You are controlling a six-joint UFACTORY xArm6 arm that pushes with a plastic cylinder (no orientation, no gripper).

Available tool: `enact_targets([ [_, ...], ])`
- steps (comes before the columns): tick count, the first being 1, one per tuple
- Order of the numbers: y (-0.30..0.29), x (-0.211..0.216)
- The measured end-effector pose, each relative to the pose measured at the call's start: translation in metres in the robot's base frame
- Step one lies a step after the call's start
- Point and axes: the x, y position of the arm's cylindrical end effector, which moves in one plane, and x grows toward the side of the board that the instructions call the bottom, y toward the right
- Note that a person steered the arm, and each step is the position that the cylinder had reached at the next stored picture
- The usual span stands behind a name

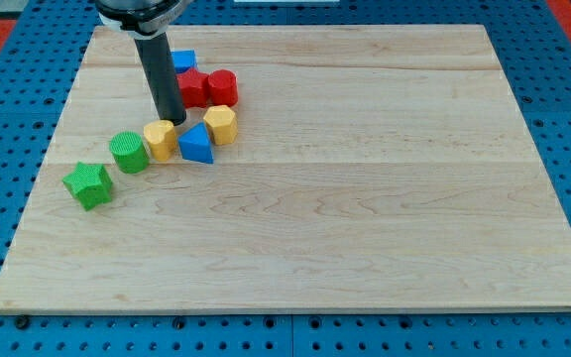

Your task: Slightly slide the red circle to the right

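The red circle (223, 86) stands on the wooden board (365, 198) near the view's top left, touching another red block (193, 87) on its left. My tip (177, 123) is below and to the left of the red circle, just below the other red block, between a yellow block (160, 139) and a blue triangle (196, 145). The rod hides part of the other red block.
A blue block (183, 61) sits above the red pair. A yellow hexagon (220, 125) lies just below the red circle. A green circle (129, 152) and a green star (88, 184) lie further left.
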Motion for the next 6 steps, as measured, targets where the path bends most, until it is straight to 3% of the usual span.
enact_targets([
  [4,0.006,-0.018],
  [5,0.039,-0.028],
  [6,0.087,0.008],
])
